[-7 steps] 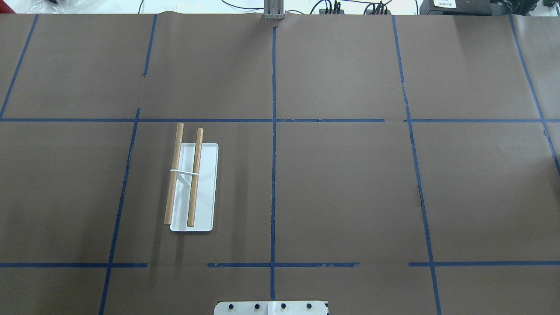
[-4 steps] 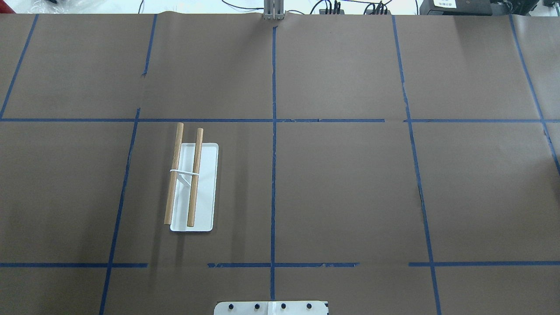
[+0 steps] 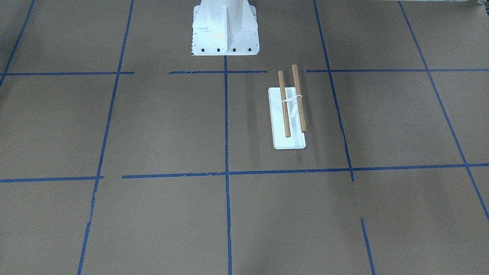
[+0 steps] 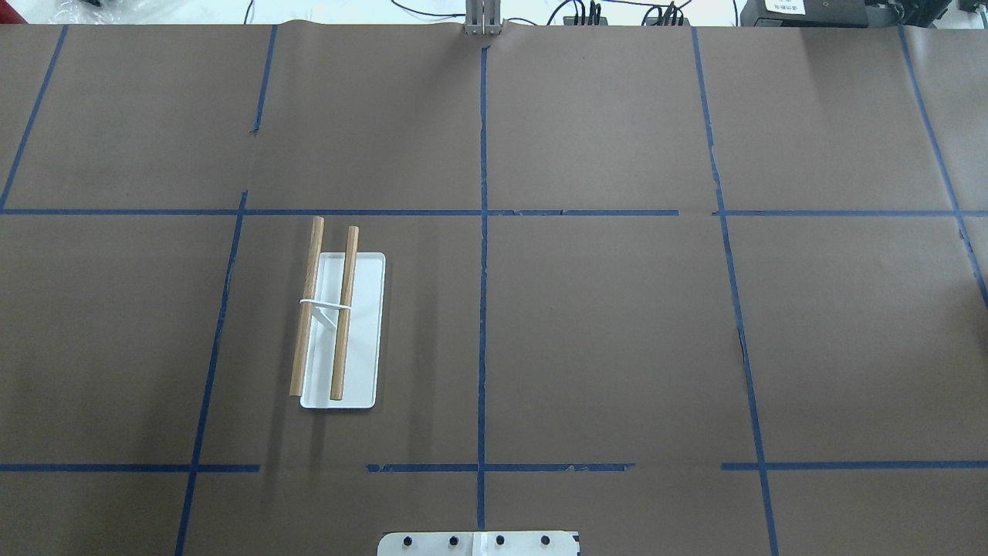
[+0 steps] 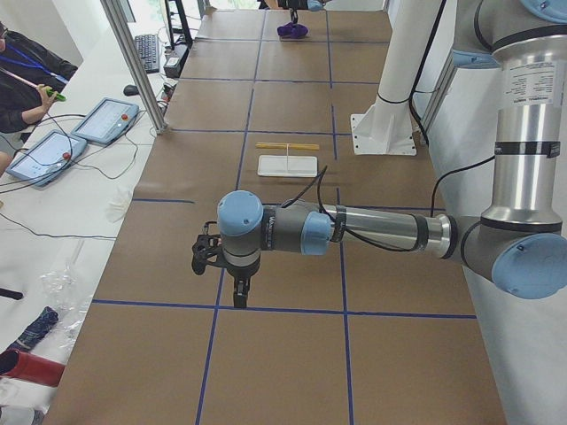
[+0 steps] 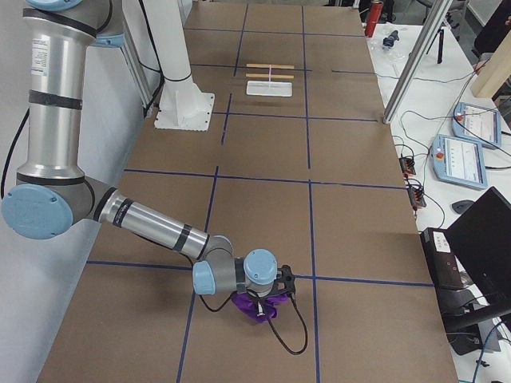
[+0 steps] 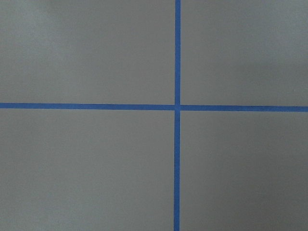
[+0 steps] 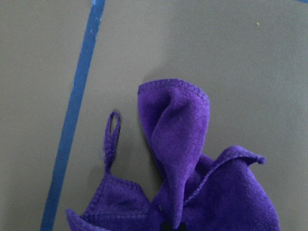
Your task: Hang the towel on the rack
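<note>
No change is seen in the overhead view: neither the rack (image 4: 343, 324) nor anything else on the table (image 4: 617, 332) is displaced.

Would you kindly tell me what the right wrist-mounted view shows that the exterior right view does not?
Only the right wrist-mounted view shows the small hanging loop on the purple towel. Only the exterior right view shows the rack far up the table, the white pedestal and the right arm reaching to the towel. Both show the towel bunched up beside a blue tape line.
</note>
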### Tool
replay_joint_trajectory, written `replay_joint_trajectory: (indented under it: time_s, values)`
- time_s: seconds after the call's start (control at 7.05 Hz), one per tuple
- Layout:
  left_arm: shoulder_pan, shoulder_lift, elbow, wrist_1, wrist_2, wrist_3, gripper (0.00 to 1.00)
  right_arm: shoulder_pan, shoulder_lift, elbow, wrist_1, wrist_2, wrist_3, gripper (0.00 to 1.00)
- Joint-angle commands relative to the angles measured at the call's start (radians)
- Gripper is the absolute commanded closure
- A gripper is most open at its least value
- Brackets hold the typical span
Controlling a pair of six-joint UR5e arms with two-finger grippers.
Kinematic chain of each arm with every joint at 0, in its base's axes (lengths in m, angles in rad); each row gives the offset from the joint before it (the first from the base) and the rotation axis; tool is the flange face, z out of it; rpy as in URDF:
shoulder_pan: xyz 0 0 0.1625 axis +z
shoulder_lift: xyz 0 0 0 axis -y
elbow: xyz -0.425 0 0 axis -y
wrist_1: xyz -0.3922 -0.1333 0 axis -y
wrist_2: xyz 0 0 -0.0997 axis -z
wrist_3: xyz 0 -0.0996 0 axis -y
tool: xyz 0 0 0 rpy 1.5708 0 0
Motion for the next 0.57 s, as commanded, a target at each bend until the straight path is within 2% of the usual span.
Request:
replay_joint_trajectory:
  time_s: [0.0,0.43]
  values:
    - [0.0,-0.001,-0.004,-0.001,0.0,-0.001,0.0,0.0,0.0,0.013,0.002,0.001,0.002,1.0]
    - [0.0,-0.007,-0.004,-0.001,0.0,-0.003,0.0,0.034,-0.016,0.166,-0.012,0.055,0.011,1.0]
